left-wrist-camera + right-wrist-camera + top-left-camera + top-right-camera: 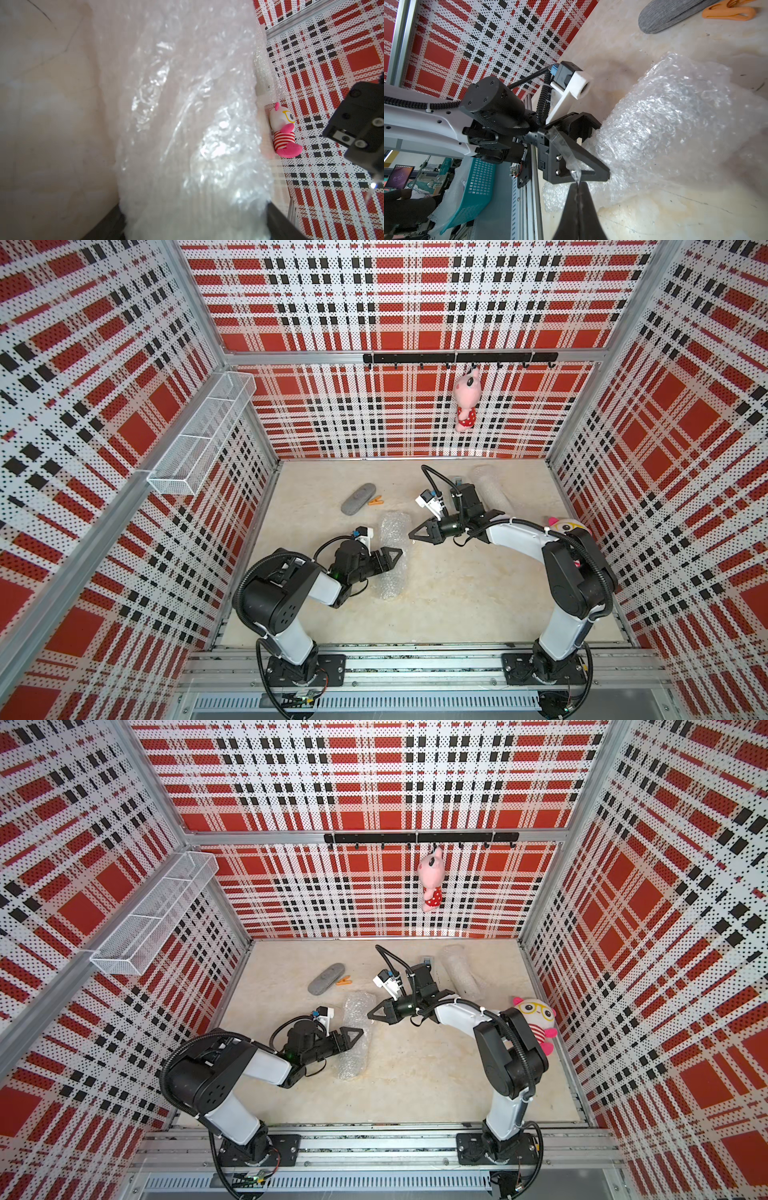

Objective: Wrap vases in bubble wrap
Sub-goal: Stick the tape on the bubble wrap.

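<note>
The left arm is reaching low over the table (457,597), and the left gripper (397,556) is clamping the middle of the nearer bubble wrap roll (394,531), which is lying left of centre. The right arm is bending inward; the right gripper (411,534) is pinching a clear strip (561,144) above that roll; the second bubble wrap roll (490,489) is lying far right. Also lying there: one grey case (358,498); one orange clip (375,500).

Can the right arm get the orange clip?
Probably yes. The orange clip lies uncovered a little past the right gripper; only the low end of the wrapped bundle lies near the way. But the jaws are shut, seemingly pinching a clear strip, so that goes first.
</note>
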Controlling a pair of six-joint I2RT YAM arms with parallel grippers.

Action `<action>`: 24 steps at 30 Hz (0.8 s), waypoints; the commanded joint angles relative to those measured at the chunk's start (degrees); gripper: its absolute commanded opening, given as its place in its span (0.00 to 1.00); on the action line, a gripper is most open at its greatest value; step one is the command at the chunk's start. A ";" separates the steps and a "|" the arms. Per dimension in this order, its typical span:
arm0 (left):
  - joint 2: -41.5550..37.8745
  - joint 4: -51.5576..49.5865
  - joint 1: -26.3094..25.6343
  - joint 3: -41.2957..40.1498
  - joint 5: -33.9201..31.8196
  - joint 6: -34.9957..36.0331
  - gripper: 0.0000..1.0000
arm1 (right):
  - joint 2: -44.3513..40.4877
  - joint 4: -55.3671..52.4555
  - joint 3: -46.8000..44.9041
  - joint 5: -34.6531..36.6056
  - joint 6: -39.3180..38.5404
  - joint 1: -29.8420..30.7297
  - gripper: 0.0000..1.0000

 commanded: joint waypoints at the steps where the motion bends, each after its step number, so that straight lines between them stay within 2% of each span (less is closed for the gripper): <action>1: 0.44 -9.07 -0.25 -2.13 1.51 2.23 0.33 | 2.41 -3.42 2.06 0.79 -3.25 1.21 0.00; 13: 0.14 -9.11 -0.27 -2.04 1.49 1.88 0.33 | 6.60 -4.58 5.00 8.35 -3.47 2.89 0.00; 24: 0.47 -9.13 -0.73 -1.60 1.47 1.53 0.32 | 8.11 -3.77 6.62 8.21 -2.49 3.41 0.00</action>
